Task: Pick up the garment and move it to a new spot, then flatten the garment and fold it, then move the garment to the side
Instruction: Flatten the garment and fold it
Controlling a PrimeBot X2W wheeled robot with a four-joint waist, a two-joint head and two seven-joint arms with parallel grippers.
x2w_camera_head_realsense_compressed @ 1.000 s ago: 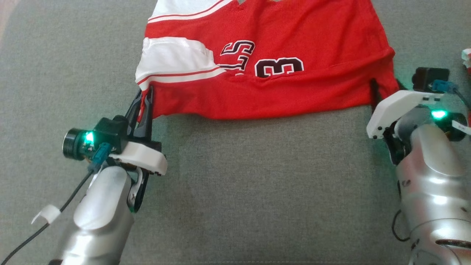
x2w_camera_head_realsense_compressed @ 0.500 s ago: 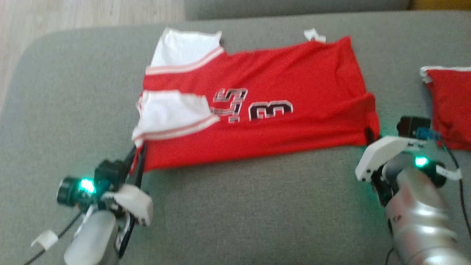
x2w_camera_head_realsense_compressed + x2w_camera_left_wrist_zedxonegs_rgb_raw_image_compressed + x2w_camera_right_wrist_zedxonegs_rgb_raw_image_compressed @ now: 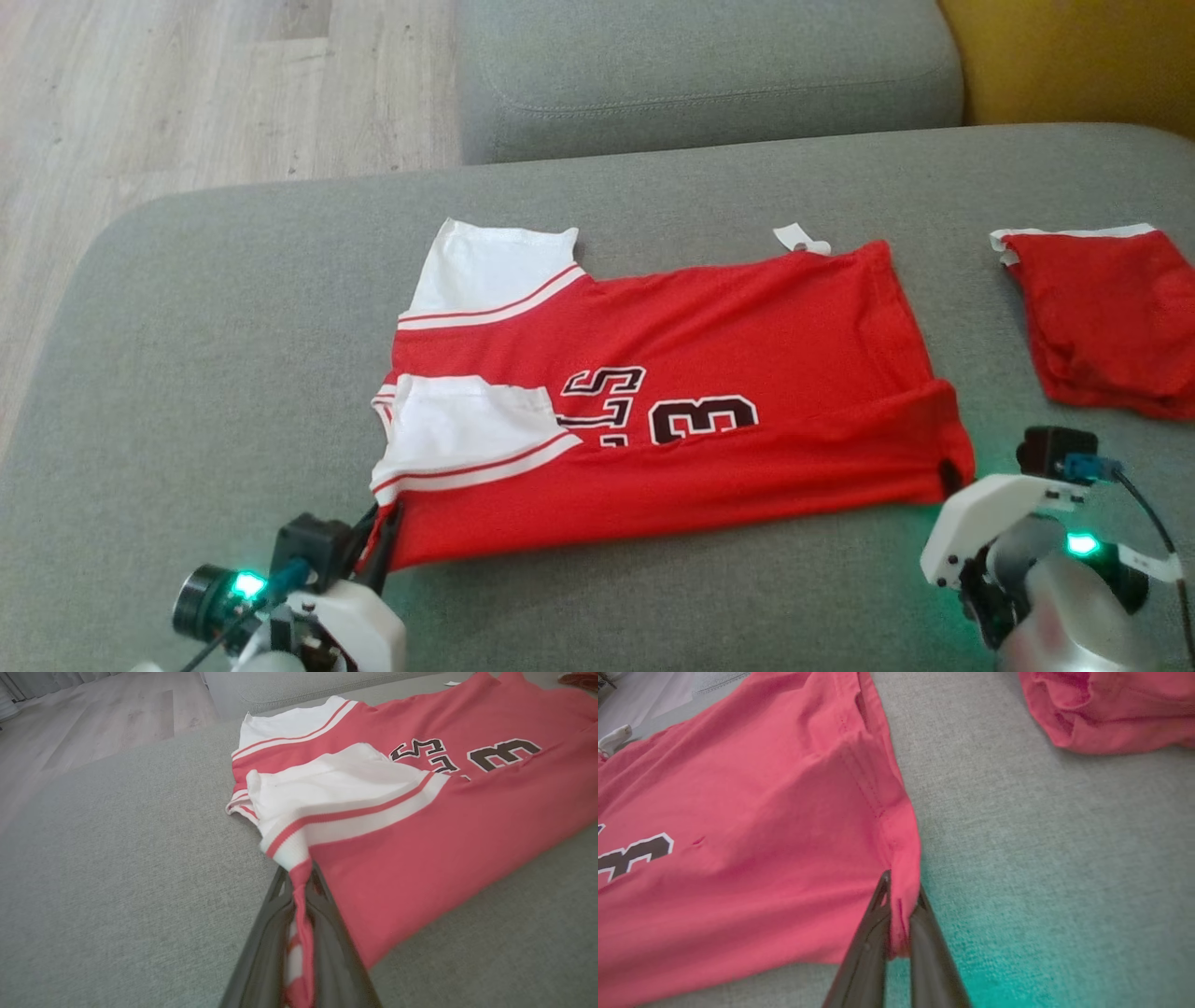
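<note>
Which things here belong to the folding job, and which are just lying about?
In the job: red and white numbered jersey; left gripper, shut on its sleeve corner; right gripper, shut on its hem corner.
Lying about: rumpled red cloth with white trim; grey fabric back cushion.

There are two red garments: one numbered jersey [image 3: 747,336] and one smaller red garment [image 3: 1102,317]. There are two grey cushions: one seat cushion [image 3: 233,327] and one back cushion [image 3: 700,75]. There are two grippers: the left gripper [image 3: 380,525] and the right gripper [image 3: 949,478].
</note>
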